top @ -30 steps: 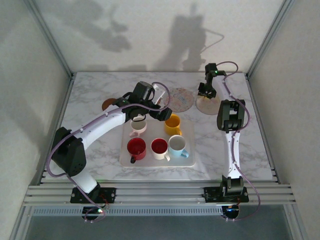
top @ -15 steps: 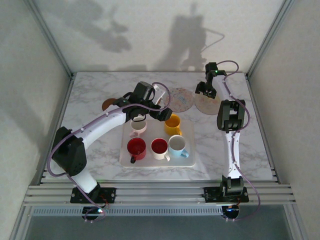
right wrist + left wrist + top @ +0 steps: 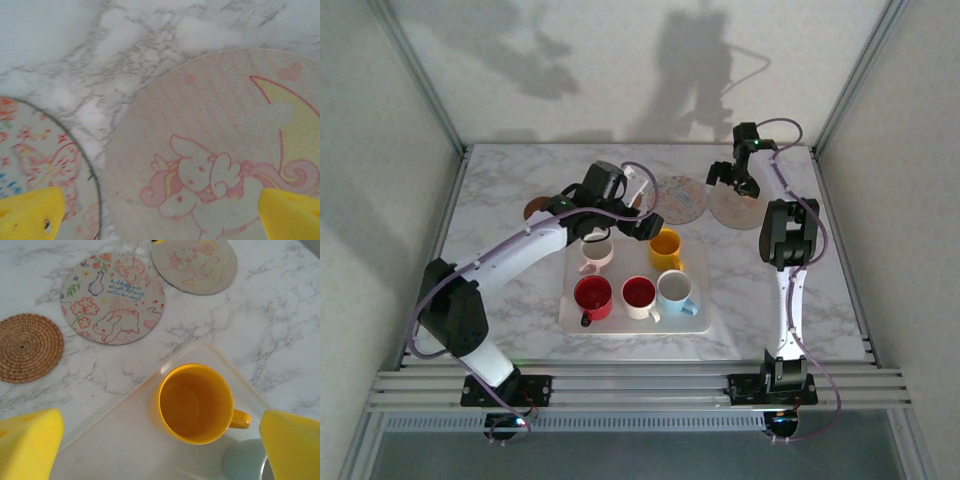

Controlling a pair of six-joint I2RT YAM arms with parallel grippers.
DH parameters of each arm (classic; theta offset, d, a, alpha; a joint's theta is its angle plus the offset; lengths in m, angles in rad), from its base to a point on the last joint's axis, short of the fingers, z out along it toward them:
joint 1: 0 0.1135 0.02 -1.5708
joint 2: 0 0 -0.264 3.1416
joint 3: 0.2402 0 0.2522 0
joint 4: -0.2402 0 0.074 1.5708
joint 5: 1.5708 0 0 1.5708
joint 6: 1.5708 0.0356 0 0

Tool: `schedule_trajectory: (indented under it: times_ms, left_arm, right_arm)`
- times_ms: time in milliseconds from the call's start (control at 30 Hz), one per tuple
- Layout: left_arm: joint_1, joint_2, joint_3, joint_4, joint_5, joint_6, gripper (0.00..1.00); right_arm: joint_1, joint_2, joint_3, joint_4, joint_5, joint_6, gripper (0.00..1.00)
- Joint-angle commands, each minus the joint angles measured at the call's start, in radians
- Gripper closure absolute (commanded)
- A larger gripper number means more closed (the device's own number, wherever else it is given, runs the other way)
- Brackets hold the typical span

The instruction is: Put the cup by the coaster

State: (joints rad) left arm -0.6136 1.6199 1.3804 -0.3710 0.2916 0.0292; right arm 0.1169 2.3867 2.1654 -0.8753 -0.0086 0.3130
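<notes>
Left gripper (image 3: 161,442): fingers spread wide, poised over the yellow cup (image 3: 196,402) and not gripping it. The cup stands upright near a far corner of the tray (image 3: 115,440). Right gripper (image 3: 160,214): fingers also spread with nothing between them, hovering over the pink rabbit coaster (image 3: 215,150), which lies flat on the marble table (image 3: 500,190) just beside the floral coaster (image 3: 113,297).

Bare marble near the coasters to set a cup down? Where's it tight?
Free: the marble strip behind the wicker coaster, floral coaster and pink coaster, up to the back wall; also the patch between the tray and the right arm. Tight: the tray, packed with cups under the left arm; the floral-pink gap, with the open right claw overhead.
</notes>
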Motion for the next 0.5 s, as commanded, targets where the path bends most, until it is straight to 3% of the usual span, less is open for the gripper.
schedule_trajectory:
  times_ms: [0, 467]
  left_arm:
    - [0.000, -0.073, -0.017, 0.004, -0.006, -0.018, 0.00]
    - [-0.002, -0.232, -0.052, -0.083, -0.070, -0.052, 0.00]
  right_arm:
    - [0.023, -0.122, -0.062, 0.052, -0.026, -0.019, 0.01]
    - [0.118, -0.501, -0.375, 0.102, -0.054, -0.059, 0.01]
